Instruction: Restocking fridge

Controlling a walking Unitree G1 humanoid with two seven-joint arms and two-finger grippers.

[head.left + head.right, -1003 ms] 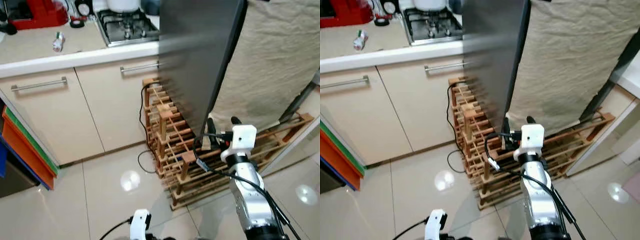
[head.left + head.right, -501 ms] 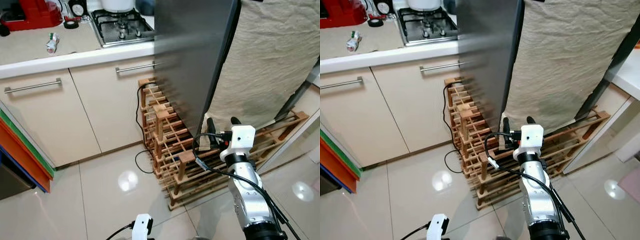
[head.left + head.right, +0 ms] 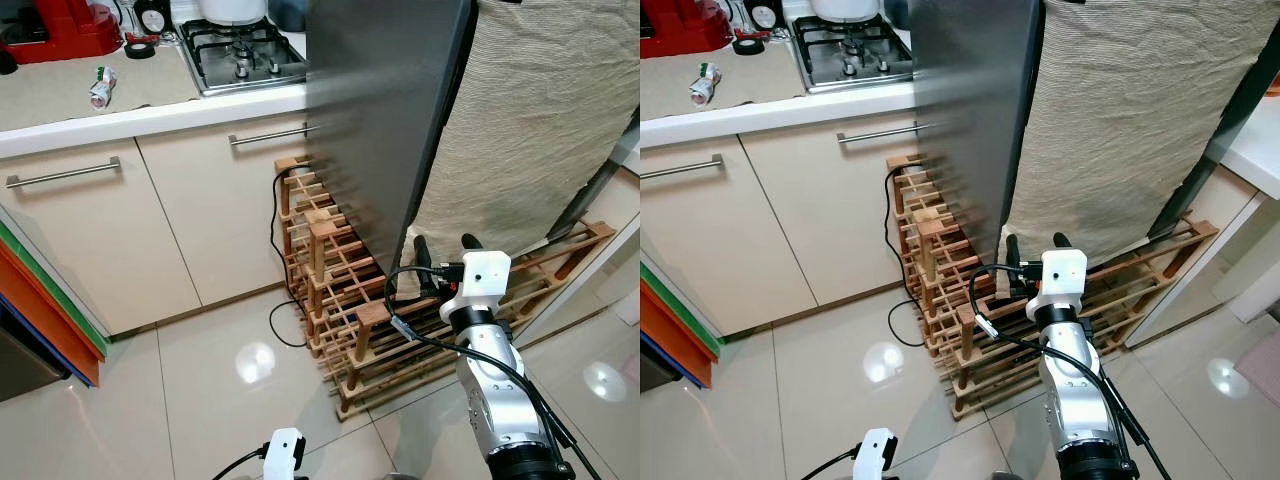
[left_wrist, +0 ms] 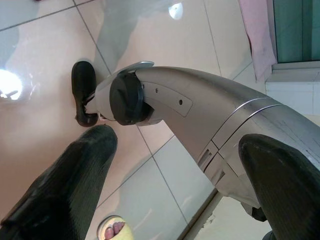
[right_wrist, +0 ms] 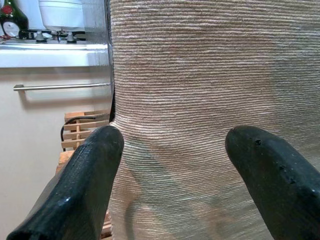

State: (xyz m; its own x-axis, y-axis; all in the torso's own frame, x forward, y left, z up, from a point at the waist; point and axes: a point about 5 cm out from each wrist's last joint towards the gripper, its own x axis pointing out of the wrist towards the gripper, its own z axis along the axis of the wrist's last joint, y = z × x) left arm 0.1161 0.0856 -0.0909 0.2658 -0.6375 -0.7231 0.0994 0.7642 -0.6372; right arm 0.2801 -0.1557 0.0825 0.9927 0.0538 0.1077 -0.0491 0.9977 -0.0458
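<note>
The fridge [image 3: 385, 110] is a tall dark grey panel in the middle. A beige ribbed cloth [image 3: 540, 120] hangs over its right side. My right gripper [image 3: 444, 250] is raised in front of the fridge's lower edge, open and holding nothing. In the right wrist view its black fingers [image 5: 95, 175] point straight at the cloth [image 5: 200, 75], a short way off it. My left gripper [image 4: 177, 142] hangs low and open over the tiled floor, beside my own silver leg [image 4: 210, 110].
A wooden wine rack [image 3: 340, 290] stands on the floor below the fridge, with a black cable [image 3: 275, 250] beside it. At the left are cream cabinets [image 3: 100, 240], a counter with a gas hob [image 3: 240, 55], and orange and green panels [image 3: 50, 310]. Glossy floor tiles [image 3: 220, 380] lie in front.
The camera has shifted slightly, so the whole scene sits a little further left. Both arms keep their pose.
</note>
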